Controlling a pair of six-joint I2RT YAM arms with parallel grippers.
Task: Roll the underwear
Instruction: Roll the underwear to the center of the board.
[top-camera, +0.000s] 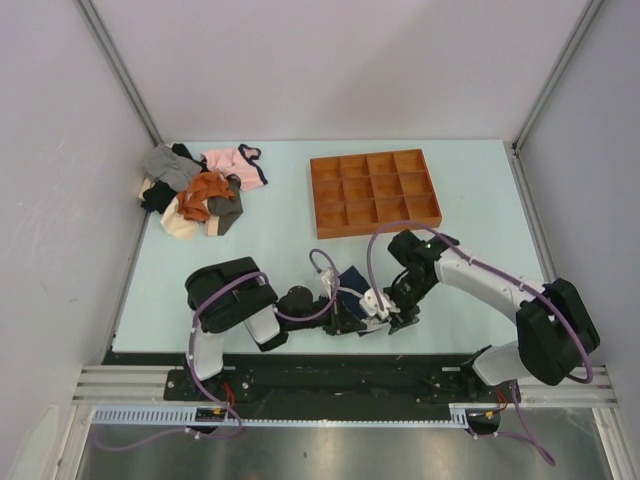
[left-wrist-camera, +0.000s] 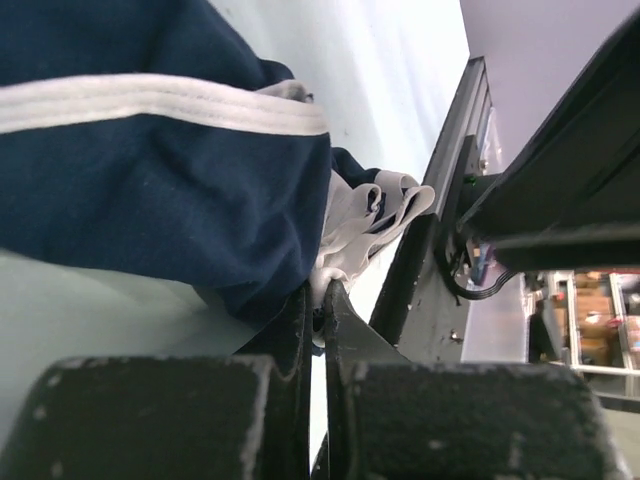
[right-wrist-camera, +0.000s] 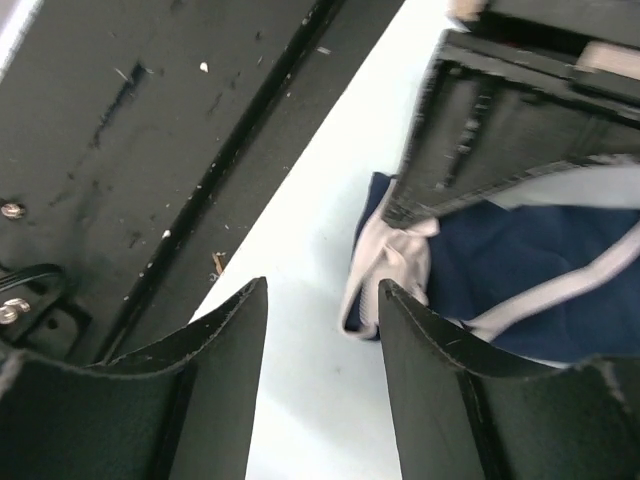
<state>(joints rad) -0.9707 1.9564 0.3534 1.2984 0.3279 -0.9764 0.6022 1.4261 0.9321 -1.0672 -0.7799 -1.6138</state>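
Underwear (top-camera: 352, 281), navy with white trim, lies bunched on the pale worktop (top-camera: 250, 245) near its front edge, between the two arms. It is well apart from the brown compartment tray (top-camera: 375, 193) behind it and the heap of other garments (top-camera: 200, 190) at the back left. Left tool (left-wrist-camera: 320, 298) is clamped tight on a bunched bit of white trim at the fabric's edge, while the right tool (right-wrist-camera: 322, 295) stands partly open just beside that edge, gripping nothing.
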